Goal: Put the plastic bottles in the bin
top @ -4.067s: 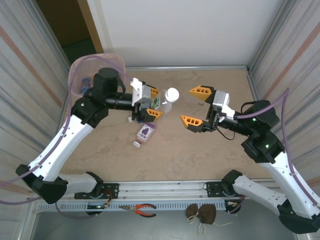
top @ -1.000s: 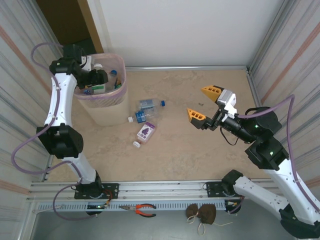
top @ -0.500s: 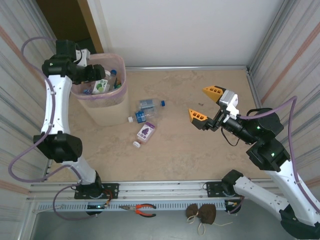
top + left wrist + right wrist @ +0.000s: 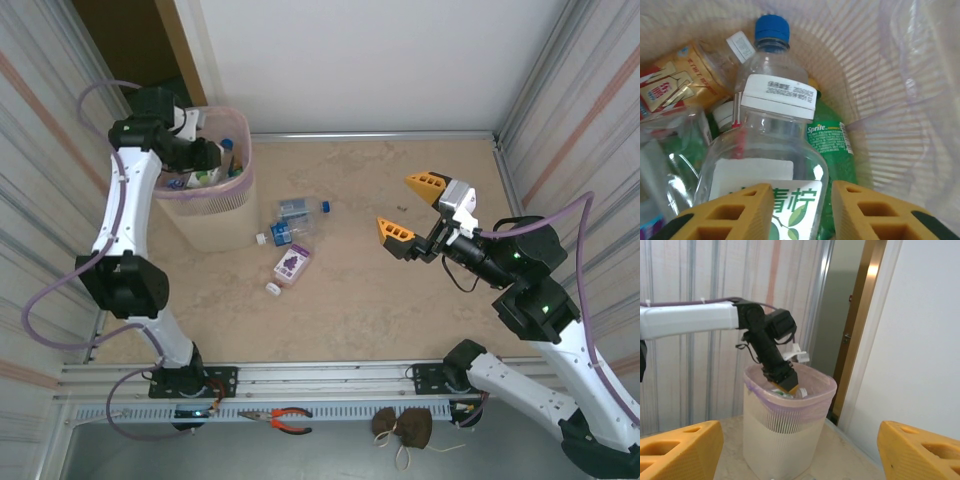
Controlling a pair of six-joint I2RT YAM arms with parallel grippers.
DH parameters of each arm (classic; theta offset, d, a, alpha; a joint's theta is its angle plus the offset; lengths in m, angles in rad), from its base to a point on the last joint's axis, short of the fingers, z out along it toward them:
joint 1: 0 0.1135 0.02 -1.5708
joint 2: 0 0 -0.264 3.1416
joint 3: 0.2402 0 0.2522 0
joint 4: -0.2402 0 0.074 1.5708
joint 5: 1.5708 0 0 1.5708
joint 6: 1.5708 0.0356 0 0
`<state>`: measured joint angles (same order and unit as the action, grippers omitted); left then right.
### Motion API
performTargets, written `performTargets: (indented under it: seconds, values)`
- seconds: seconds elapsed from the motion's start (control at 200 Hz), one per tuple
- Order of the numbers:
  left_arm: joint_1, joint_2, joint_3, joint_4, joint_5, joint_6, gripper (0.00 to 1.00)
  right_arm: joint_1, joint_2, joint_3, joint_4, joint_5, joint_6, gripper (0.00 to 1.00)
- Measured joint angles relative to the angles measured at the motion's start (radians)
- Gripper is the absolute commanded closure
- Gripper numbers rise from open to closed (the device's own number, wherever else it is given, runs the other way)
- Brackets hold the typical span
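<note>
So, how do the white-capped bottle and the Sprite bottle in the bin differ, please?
The white-capped bottle is clear plastic; the Sprite bottle is green. The white-capped bottle lies in front; the Sprite bottle is partly hidden behind it. The white-capped bottle's label is white with green characters; the Sprite bottle's is green. Both lie in the bin.

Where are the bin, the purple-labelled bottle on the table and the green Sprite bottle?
bin point(image 4: 212, 226): top view, ribbed beige wall.
purple-labelled bottle point(image 4: 292, 263): top view, its label.
green Sprite bottle point(image 4: 829, 142): left wrist view, its label.
</note>
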<state>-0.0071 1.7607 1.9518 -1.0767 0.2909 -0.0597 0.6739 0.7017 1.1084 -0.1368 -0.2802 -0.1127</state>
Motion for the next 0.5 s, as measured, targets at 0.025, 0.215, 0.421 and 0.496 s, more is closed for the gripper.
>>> performTargets:
  seconds: [0.025,0.215,0.421,0.496]
  values:
    - [0.000,0.000,-0.006,0.015,0.011,0.003,0.66,0.000,0.000,-0.001,-0.001,0.000,0.000,0.20]
    - [-0.018,-0.014,-0.058,0.082,0.051,0.011,0.68,0.000,0.001,-0.002,-0.001,0.000,0.000,0.20]
    - [-0.027,-0.034,-0.066,0.076,0.114,0.011,0.66,0.000,0.001,-0.002,-0.001,0.000,0.004,0.20]
    - [-0.031,-0.034,-0.062,0.059,0.138,0.011,0.64,0.000,0.001,-0.002,0.000,0.000,0.007,0.20]
